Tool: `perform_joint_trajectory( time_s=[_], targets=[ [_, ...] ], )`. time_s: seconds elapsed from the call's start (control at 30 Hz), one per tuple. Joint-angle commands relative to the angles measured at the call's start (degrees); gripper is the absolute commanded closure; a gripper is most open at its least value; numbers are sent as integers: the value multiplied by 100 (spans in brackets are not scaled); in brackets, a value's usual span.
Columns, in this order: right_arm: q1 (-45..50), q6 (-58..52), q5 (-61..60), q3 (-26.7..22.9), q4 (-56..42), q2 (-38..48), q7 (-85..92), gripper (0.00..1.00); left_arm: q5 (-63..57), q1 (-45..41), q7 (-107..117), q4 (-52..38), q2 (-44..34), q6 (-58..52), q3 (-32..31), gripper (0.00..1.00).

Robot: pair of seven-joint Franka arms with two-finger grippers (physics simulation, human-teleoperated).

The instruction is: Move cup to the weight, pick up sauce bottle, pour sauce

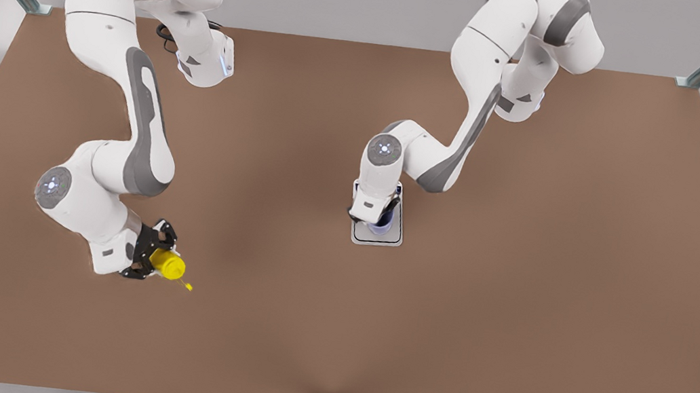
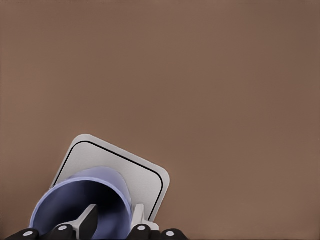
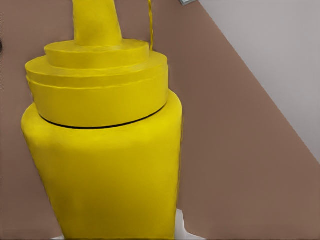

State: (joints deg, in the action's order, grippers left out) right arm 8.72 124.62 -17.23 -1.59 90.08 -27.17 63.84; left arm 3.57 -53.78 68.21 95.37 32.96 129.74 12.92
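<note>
The left gripper (image 1: 381, 218) is positioned over the weight (image 1: 377, 235), which lies flat on the brown table (image 1: 516, 281) near its centre. In the left wrist view, one finger (image 2: 89, 220) sits inside the cup (image 2: 82, 205) and the other finger (image 2: 138, 215) outside its wall, so the jaws are partly open around the cup's wall. The cup stands upright on the weight's silver-grey plate (image 2: 140, 175), toward one side of the plate rather than at its middle. A thin dark line borders the plate; no readable figures or lettering appear on the weight.

The right gripper (image 1: 151, 258) is near the table's front edge on the front view's left, well apart from the weight. Its black jaws are clamped on the body of the sauce bottle (image 1: 168, 265), whose nozzle (image 1: 186, 283) points toward the front view's right and slightly down. In the right wrist view the sauce bottle (image 3: 105, 145) is plain yellow, with a stepped cap and no label, brand or writing.
</note>
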Motion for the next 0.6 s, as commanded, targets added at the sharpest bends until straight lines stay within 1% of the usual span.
perform_joint_trajectory(
  time_s=[0.0, 0.07, 0.27, 0.33, 0.37, 0.4, 0.43, 0.5, 0.53, 0.57],
  targets=[
    [7, 1, 9, 0, 0, 9, -12, 45, 4, 0, -1, -1, 0, -2, 0, 44],
    [156, -8, 27, 0, 18, 115, -205, 45, -5, 0, -9, -27, -9, -37, 9, 45],
    [174, -69, 27, 0, 123, 291, -258, 45, -5, 0, -53, -80, -185, -406, 53, 45],
    [183, -95, 308, 9, 115, 370, -460, 45, -5, 8, -106, -124, -343, -661, 132, 45],
    [288, -95, 554, 9, 106, 422, -636, 45, 47, 26, -413, -124, -606, -898, 439, 42],
    [393, -95, 984, 9, 106, 458, -1066, 45, 127, 43, -791, -106, -844, -1126, 782, 29],
    [622, -34, 1380, 9, 106, 467, -1550, 45, 539, 43, -1353, -71, -1019, -1372, 1414, 0],
    [1105, -8, 2259, 9, 71, 458, -2552, 45, 1076, 43, -3443, 148, -1239, -2120, 3119, 0],
    [1369, -8, 2628, 9, 71, 458, -2982, 45, 1260, 52, -4621, 386, -1301, -2137, 3901, 0],
    [1711, -8, 2953, 9, 71, 449, -3343, 45, 1401, 333, -5581, 483, -1257, -2129, 4324, 0]
  ],
)
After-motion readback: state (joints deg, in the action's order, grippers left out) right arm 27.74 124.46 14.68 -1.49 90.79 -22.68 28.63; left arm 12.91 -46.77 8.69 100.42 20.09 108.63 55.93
